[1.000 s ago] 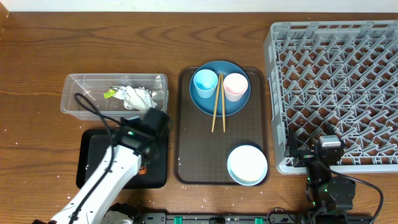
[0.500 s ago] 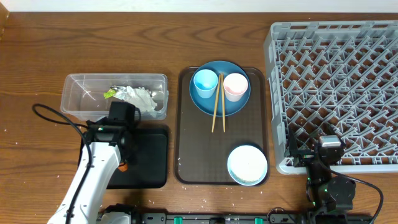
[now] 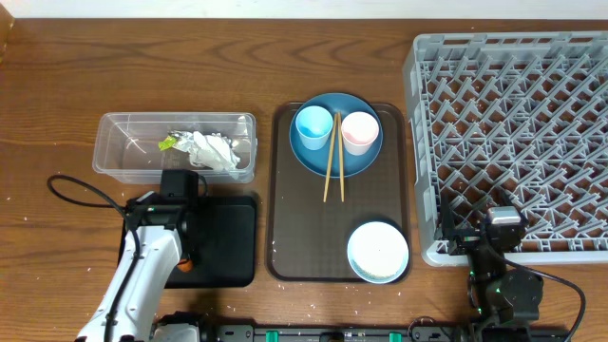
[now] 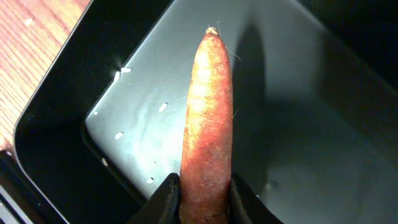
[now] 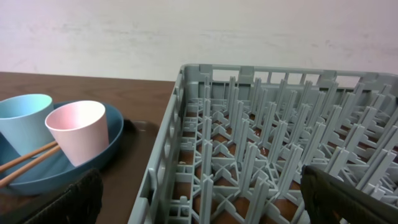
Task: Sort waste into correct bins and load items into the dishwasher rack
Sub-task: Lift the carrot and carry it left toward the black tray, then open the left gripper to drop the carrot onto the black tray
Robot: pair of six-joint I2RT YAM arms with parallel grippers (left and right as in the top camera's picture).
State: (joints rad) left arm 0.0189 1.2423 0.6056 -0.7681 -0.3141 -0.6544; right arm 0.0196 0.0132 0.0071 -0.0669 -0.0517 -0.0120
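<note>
My left gripper [image 4: 202, 193] is shut on the thin orange carrot [image 4: 207, 124] and holds it over the shallow black tray [image 4: 311, 124], where a few white rice grains [image 4: 121, 73] lie. In the overhead view the left gripper [image 3: 180, 195] is over the black tray's [image 3: 233, 242] back left part and hides most of the carrot. The clear tub [image 3: 123, 142] holds crumpled white paper [image 3: 211, 149] and a yellow-green wrapper [image 3: 168, 143]. The blue plate [image 3: 318, 163] carries a light-blue cup [image 3: 313, 128], a pink cup [image 3: 359, 132] and chopsticks [image 3: 332, 166]. My right gripper [image 5: 211, 202] is open and empty at the grey rack's [image 3: 513, 123] front left corner.
The plate and a pale bowl [image 3: 378, 252] sit on a brown serving tray [image 3: 304, 228] between the bins and the rack. The right wrist view shows the rack's pegs [image 5: 261, 137] and the pink cup [image 5: 78, 127]. A cable [image 3: 71, 185] loops on the table left of the left arm.
My left arm swung left from the black tray's back right corner to its back left part, still holding the carrot. The right arm has not moved.
</note>
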